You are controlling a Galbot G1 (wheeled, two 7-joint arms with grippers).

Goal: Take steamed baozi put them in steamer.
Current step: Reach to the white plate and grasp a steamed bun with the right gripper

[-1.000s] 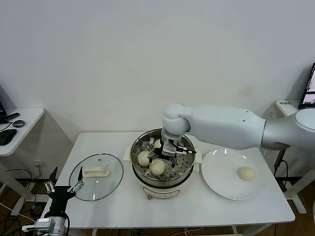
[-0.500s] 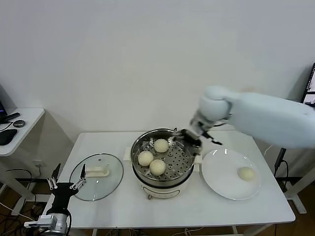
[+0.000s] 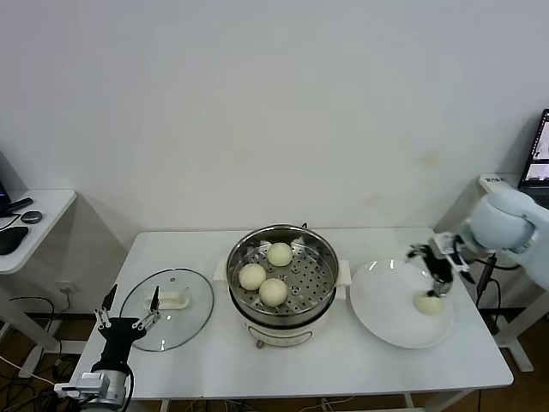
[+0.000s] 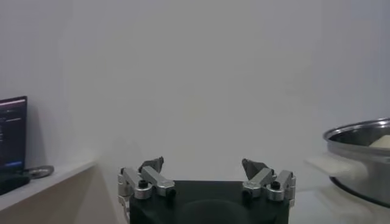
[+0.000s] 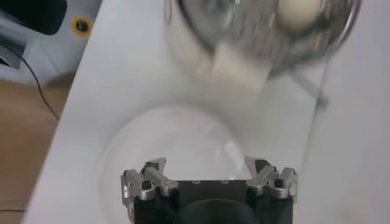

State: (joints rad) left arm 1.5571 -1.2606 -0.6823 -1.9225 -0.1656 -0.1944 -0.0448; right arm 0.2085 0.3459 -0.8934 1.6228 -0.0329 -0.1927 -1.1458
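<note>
Three cream-white baozi (image 3: 273, 292) lie on the perforated tray inside the shiny steamer (image 3: 283, 230) at the table's middle. A fourth baozi (image 3: 428, 302) lies on the white plate (image 3: 382, 305) to the right. My right gripper (image 3: 433, 262) is open and empty, high above that baozi. In the right wrist view my right gripper (image 5: 209, 176) hangs over the plate (image 5: 177, 140), with the steamer (image 5: 256, 36) farther off. My left gripper (image 3: 129, 319) is open and empty, held well above the table's front left; the left wrist view shows it (image 4: 207, 173) open, with the steamer's rim (image 4: 359, 131) at the side.
A round glass lid (image 3: 167, 307) with a white handle lies on the table left of the steamer. A white side table (image 3: 26, 225) stands at the far left. A monitor's edge (image 3: 539, 159) shows at the far right.
My right arm has swung from inside the steamer, where it left the third baozi, rightward to above the baozi on the plate. The left gripper has shifted slightly.
</note>
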